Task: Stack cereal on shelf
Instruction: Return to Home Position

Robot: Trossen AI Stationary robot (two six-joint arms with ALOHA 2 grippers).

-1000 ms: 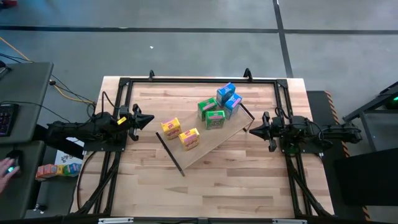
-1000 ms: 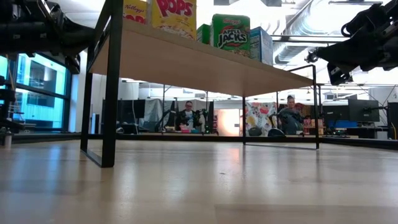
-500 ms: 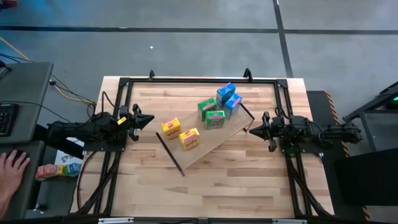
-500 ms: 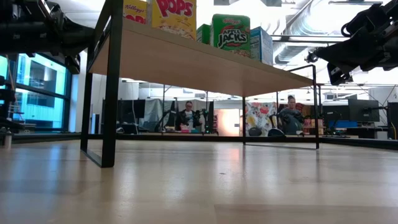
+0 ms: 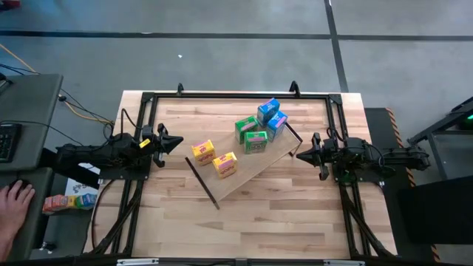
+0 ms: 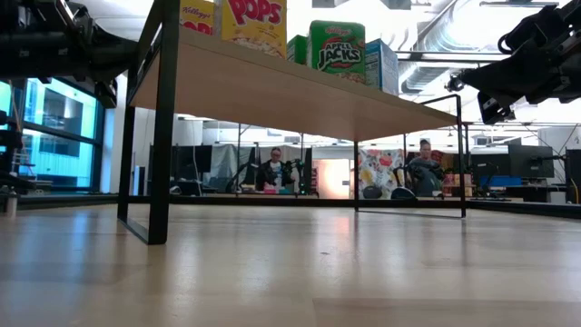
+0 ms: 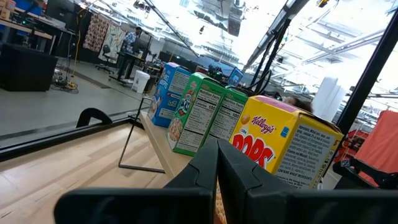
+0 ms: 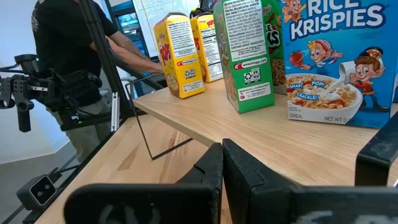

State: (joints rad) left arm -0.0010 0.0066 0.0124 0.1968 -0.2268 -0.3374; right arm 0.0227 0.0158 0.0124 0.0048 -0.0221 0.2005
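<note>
The shelf (image 5: 251, 167) is a pale board on black brackets, standing slantwise in the middle of the table. Six cereal boxes stand upright on it: two yellow (image 5: 214, 158), two green (image 5: 251, 134) and two blue (image 5: 271, 116). My left gripper (image 5: 179, 142) hovers shut off the shelf's left end, pointing at the yellow boxes (image 7: 280, 140). My right gripper (image 5: 297, 154) hovers shut off the shelf's right end, close to a blue box (image 8: 336, 56) and a green one (image 8: 249, 50). Neither gripper touches anything.
A black metal frame (image 5: 148, 100) runs round the tabletop. Bare planks (image 5: 259, 218) lie between the shelf and the near edge. A person's hand (image 5: 11, 203) rests on a side desk left of the table, beside some colourful boxes (image 5: 70, 201). People sit in the room beyond (image 6: 272, 171).
Both arms have kept still and the boxes have not moved. Only the person's hand on the side desk to the left has come further into view.
</note>
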